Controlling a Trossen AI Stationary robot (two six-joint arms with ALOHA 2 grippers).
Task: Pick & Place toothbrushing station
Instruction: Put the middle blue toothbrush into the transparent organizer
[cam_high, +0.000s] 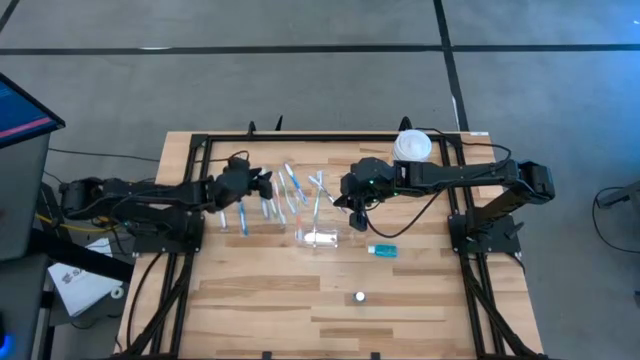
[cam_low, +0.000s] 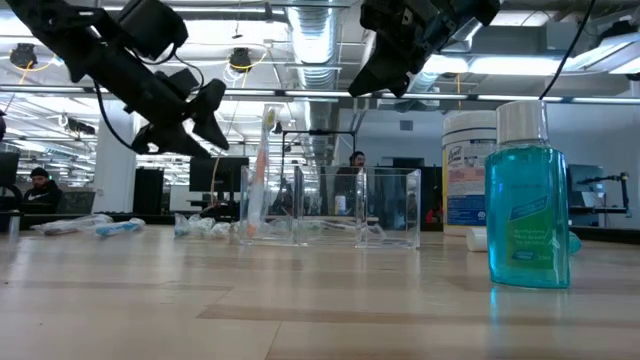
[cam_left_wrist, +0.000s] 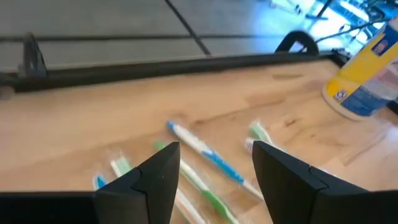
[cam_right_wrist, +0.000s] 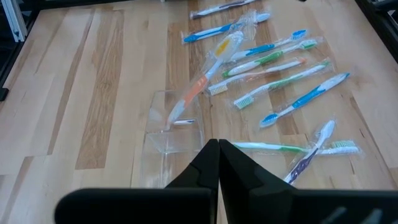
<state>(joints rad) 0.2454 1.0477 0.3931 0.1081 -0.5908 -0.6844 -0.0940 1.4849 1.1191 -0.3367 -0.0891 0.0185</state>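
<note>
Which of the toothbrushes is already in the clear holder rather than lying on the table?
Only the orange-handled toothbrush: it leans in the clear holder, head up over the rim. The others lie flat in wrappers.

toothbrushes (cam_high: 285, 195) loose, table centre toward 9 o'clock | clear holder (cam_high: 318, 238) at 5 o'clock of them, one brush leaning in it | bottle (cam_high: 382, 250) at 3 o'clock of holder | tub (cam_high: 412, 146) at 1 o'clock | small round object (cam_high: 360, 296), possibly a cap, at 6 o'clock

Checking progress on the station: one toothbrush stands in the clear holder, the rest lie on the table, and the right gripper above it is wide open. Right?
Not quite. The right gripper is shut, fingers pressed together in the right wrist view. The rest holds: one orange toothbrush leans in the clear holder, the others lie on the table.
</note>
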